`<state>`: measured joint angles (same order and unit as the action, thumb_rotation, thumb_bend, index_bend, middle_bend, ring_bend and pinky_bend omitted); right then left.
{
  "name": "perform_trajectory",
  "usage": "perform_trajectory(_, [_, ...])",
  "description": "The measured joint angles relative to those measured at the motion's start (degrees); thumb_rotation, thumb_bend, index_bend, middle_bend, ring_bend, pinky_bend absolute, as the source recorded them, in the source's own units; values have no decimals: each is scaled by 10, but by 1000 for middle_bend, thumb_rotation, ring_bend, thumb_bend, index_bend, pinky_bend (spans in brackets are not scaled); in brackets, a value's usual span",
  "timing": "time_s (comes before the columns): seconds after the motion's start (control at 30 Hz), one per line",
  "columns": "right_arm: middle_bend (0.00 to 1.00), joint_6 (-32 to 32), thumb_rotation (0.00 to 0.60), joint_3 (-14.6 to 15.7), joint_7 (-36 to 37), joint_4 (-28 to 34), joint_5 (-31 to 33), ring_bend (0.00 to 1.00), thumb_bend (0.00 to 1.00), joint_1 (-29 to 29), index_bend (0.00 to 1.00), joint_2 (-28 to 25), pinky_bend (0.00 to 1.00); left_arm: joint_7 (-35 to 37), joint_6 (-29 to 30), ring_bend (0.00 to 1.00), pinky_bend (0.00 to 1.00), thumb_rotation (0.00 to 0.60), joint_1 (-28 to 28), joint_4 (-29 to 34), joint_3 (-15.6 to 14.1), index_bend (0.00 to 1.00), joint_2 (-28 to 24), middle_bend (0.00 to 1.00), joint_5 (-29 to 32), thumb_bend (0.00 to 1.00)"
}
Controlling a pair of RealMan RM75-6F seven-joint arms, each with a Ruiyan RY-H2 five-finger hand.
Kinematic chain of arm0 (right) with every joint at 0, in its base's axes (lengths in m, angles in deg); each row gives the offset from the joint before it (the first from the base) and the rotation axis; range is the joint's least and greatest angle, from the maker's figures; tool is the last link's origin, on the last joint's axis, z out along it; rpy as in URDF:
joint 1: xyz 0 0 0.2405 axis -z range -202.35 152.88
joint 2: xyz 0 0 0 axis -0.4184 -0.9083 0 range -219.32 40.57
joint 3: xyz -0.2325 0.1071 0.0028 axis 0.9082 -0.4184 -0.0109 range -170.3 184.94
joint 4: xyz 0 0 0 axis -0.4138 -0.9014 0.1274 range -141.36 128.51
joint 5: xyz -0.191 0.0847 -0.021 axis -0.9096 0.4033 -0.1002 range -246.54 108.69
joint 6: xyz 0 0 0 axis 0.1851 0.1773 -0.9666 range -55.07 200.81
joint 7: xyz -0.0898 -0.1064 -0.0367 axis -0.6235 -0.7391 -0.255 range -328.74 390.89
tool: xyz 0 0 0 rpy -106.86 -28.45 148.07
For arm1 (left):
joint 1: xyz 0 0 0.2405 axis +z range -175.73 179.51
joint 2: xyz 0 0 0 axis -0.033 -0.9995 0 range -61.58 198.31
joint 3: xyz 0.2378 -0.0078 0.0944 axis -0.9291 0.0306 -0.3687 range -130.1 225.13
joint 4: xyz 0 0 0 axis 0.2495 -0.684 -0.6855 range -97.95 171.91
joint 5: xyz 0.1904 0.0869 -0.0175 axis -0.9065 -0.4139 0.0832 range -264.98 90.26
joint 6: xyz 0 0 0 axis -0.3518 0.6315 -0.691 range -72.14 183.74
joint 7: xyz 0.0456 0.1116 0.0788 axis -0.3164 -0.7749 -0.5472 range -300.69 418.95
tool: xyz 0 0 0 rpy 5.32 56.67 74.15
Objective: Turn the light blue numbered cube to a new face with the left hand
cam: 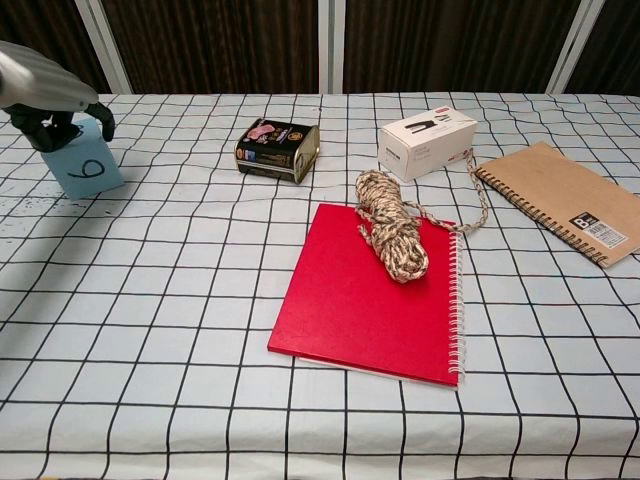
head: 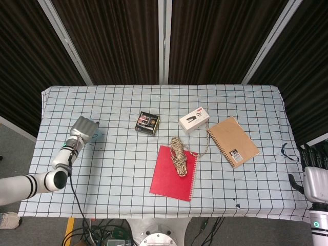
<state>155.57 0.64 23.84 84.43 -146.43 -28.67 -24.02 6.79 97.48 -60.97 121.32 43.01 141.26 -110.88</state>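
Observation:
The light blue numbered cube (cam: 90, 172) stands on the checked cloth at the far left, and its front face shows a handwritten 6 or 9. My left hand (cam: 52, 108) sits on top of it, dark fingers curled down over its upper edges on both sides, gripping it. From the head view the left hand (head: 85, 127) covers nearly all of the cube. My right hand (head: 314, 171) hangs off the table's right edge, holding nothing, its fingers apart.
A dark tin (cam: 277, 149) and a white box (cam: 427, 141) lie toward the back. A rope bundle (cam: 392, 234) rests on a red notebook (cam: 372, 296), and a brown notebook (cam: 562, 199) lies at the right. The table edge (head: 38, 133) runs several squares left of the cube.

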Motion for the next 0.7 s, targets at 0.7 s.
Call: perform_trajectory(0.7, [0,-4,600,-1,-24,13,4,0,265,-7,0,2,0,33,-83,932,940,600,-39,-145,-63,196,23,852,113,753])
